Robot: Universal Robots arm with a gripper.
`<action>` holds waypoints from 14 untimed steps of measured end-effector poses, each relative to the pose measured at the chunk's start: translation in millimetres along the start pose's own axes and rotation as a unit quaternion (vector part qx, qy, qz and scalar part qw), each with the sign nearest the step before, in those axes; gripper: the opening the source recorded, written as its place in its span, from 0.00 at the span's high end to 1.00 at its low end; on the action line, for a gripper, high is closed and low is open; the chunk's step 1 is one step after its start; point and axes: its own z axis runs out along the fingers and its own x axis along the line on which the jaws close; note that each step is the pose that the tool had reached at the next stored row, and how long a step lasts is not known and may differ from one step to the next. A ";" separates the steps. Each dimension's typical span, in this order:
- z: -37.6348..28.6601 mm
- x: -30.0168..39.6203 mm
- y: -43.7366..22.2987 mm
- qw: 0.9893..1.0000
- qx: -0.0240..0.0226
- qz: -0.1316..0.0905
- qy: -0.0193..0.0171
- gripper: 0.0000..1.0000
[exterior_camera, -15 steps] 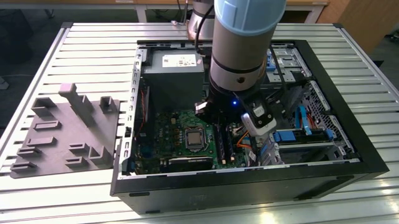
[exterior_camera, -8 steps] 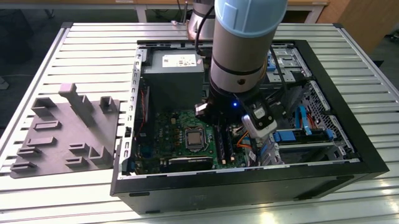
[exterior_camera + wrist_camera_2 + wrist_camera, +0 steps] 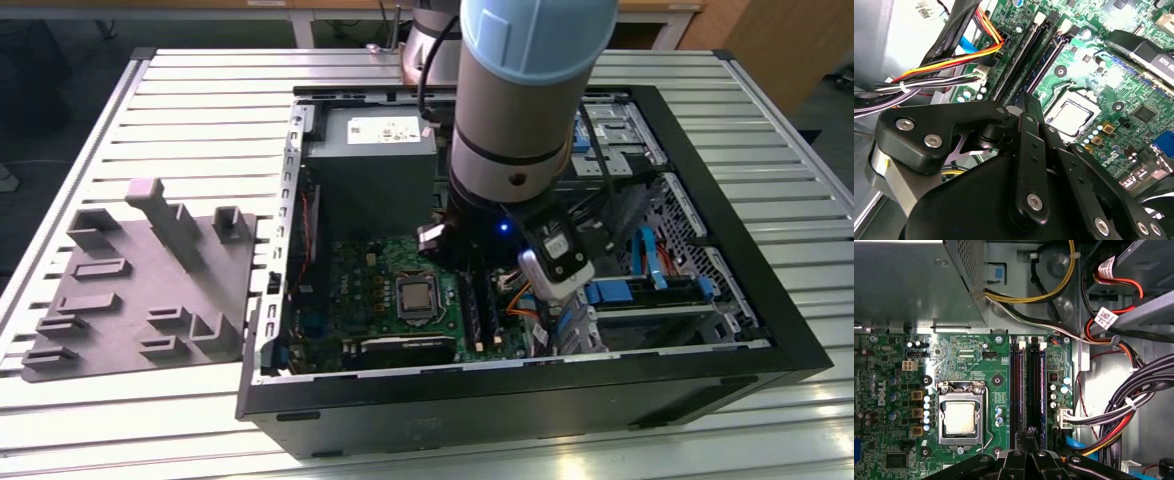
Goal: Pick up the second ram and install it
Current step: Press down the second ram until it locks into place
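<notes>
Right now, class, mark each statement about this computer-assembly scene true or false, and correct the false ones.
1. The open black metal computer case lies on the slatted silver metal table. True.
2. The grey moulded fixture tray sits at the exterior view's right of the case. False: it is at the left.
3. The end effector is at the long black memory slots. True.
4. A cooling fan covers the square silver processor. False: it is bare.

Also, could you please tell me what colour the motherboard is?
Green; the motherboard shows best in the first wrist view.
</notes>
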 end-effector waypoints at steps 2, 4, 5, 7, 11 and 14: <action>0.1 0.0 -0.8 1.000 0.000 0.000 0.000 0.89; 0.1 -0.1 -1.8 1.000 0.000 0.000 0.000 0.89; 0.2 -0.1 -2.4 1.000 0.000 0.000 0.000 0.89; 0.2 -0.1 -3.7 1.000 0.000 0.000 0.000 0.89; 0.7 -0.1 -5.6 1.000 0.000 0.001 0.000 0.89; 0.9 -0.1 -6.9 1.000 0.000 0.002 0.000 0.89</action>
